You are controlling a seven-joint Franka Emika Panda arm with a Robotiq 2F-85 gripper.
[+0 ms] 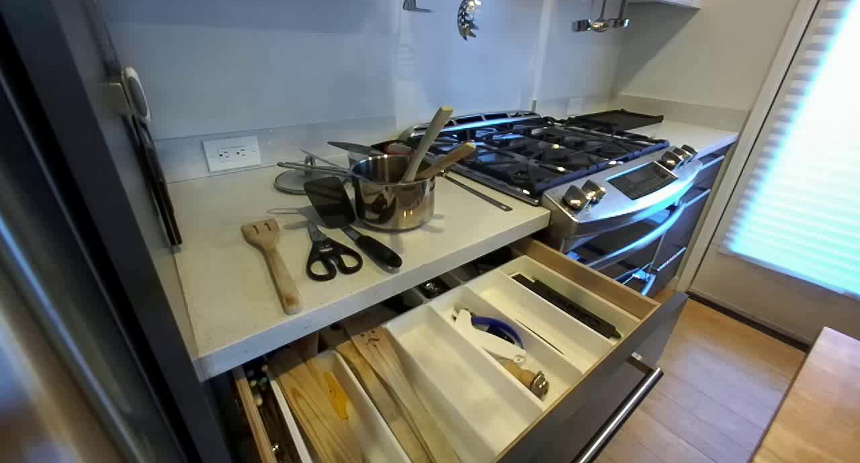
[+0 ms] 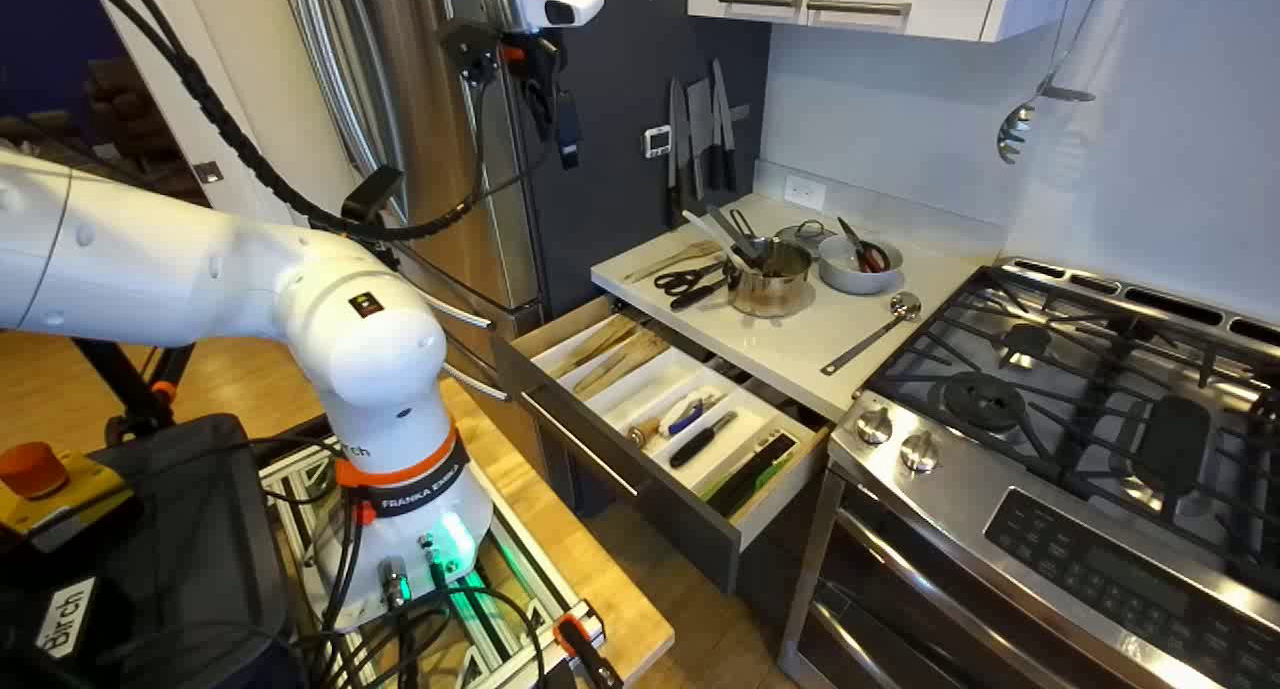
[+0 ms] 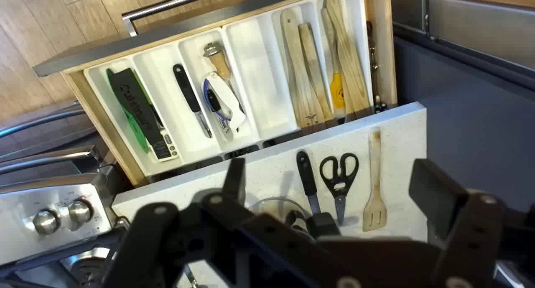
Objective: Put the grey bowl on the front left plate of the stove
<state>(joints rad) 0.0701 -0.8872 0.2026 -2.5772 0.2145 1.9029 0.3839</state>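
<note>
Rim-pinch the shallow, round, metallic-grey bowl (image 2: 860, 282)
With black gripper (image 3: 335, 181) spread wide, descend clear of the red-and-black utensil (image 2: 876, 260) inside.

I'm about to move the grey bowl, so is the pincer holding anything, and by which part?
Nothing is held: the pincer stands open in the wrist view, and the grey bowl sits on the counter.

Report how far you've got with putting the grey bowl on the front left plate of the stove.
Done: nothing visible; the grey bowl sits on the counter, a red-handled tool in it.
In hand: nothing; the gripper is open in the wrist view.
Left: grasping the bowl, lifting it and setting it on the front left plate, where no bowl stands yet.
</note>
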